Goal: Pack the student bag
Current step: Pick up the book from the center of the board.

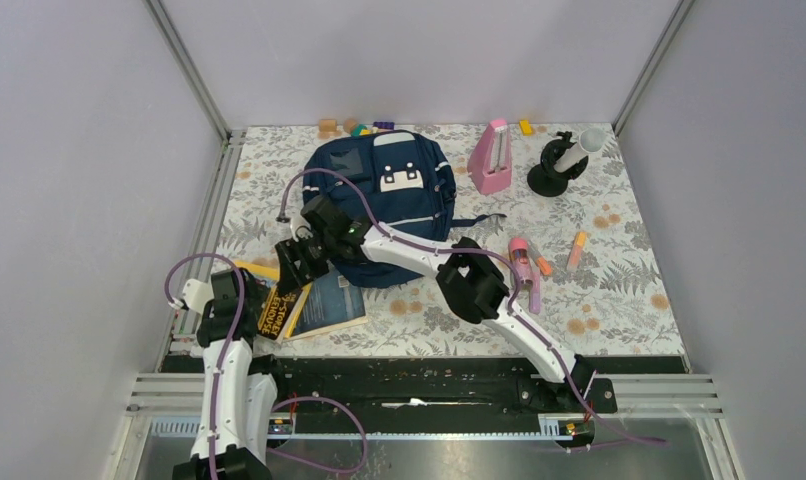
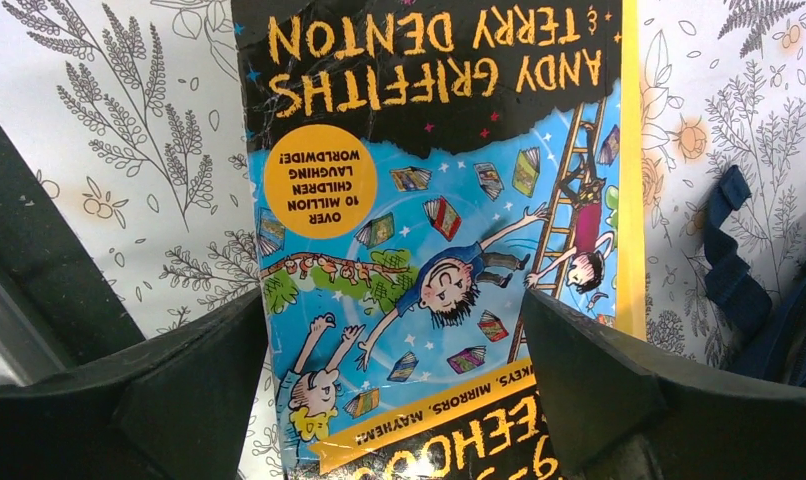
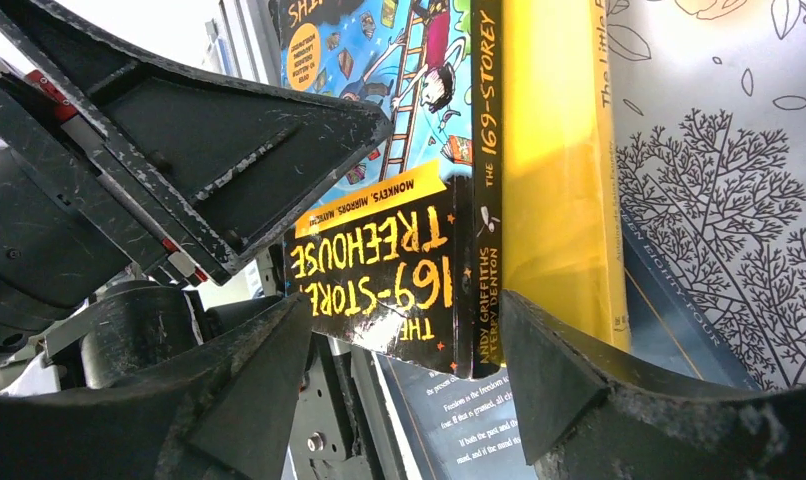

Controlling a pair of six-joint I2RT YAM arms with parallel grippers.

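The student bag (image 1: 379, 195), navy with a white patch, lies at the middle of the flowered table; its strap (image 2: 731, 250) shows at the right of the left wrist view. In front of it lies a small stack of books with the black and yellow Treehouse book (image 1: 275, 313) on top. My left gripper (image 1: 257, 303) hovers open over that book's cover (image 2: 429, 250), a finger at each side (image 2: 399, 400). My right gripper (image 1: 291, 278) reaches in from the bag's side, open, its jaws (image 3: 409, 370) straddling the book's corner (image 3: 379, 270); the right finger (image 3: 579, 390) is still clear of the spine.
A yellow book (image 3: 554, 180) and a blue book (image 1: 335, 300) lie under the Treehouse book. A pink holder (image 1: 491, 160) and a black stand (image 1: 557, 168) are at the back right. Markers (image 1: 527, 262) lie right of the bag. The metal rail (image 1: 204, 220) borders the left side.
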